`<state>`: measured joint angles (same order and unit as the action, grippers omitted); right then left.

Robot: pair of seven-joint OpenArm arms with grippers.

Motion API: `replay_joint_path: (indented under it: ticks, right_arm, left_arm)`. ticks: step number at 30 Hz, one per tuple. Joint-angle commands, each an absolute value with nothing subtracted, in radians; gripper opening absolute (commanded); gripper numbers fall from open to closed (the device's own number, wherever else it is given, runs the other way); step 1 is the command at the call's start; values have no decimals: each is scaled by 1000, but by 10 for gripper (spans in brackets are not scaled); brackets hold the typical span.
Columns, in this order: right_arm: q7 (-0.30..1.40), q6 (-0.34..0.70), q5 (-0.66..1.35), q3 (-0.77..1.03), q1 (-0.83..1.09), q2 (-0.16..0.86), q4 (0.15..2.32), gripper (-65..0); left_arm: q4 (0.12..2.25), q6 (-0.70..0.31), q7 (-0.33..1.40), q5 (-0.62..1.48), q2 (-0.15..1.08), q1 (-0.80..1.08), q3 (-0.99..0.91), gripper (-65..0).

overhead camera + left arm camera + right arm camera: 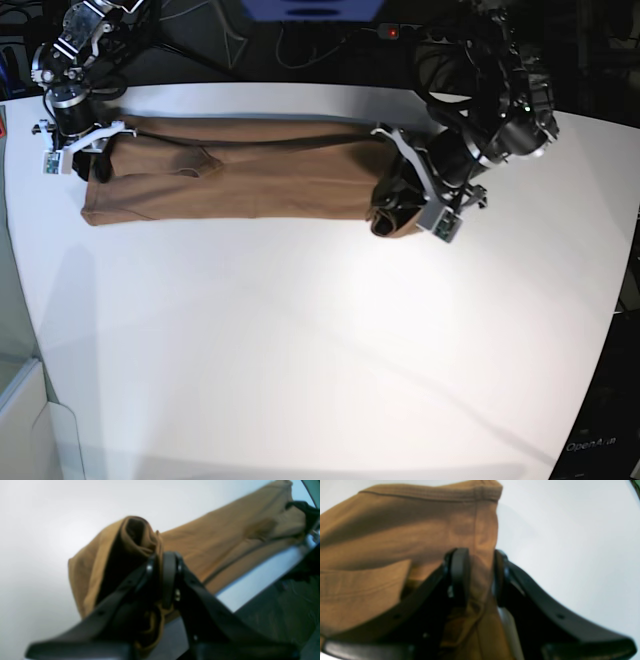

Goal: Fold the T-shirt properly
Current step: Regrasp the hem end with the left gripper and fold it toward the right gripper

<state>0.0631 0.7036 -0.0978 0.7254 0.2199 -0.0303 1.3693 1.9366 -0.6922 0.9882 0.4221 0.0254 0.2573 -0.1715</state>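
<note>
The tan-brown T-shirt (250, 180) lies as a long narrow strip along the back of the white table (320, 350). My left gripper (388, 213) holds its right end, which is raised off the table and bunched. In the left wrist view this gripper (163, 565) is shut on the T-shirt (225, 535), with a rolled fold rising above the fingertips. My right gripper (95, 168) is at the strip's left end. Up close, the right gripper (480, 565) is part open above the T-shirt (395, 530), with nothing pinched between its pads.
Dark cables and gear (300, 30) sit behind the table's far edge. A white box (30, 420) stands off the table's left front corner. The table's right edge runs close to the left arm (500, 110).
</note>
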Motion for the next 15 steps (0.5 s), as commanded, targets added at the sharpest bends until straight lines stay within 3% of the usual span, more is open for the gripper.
replay_joint_path:
  ticks: [1,15]
  right_arm:
    - [150,698,-160,727,232,-28,1363,-477]
    - [150,698,-160,727,234,-28,1365,-477]
  left_arm:
    - [1956,-698,966,447,24,239,-154,-627]
    - [1943,-590,918,446,16,231,38,-627]
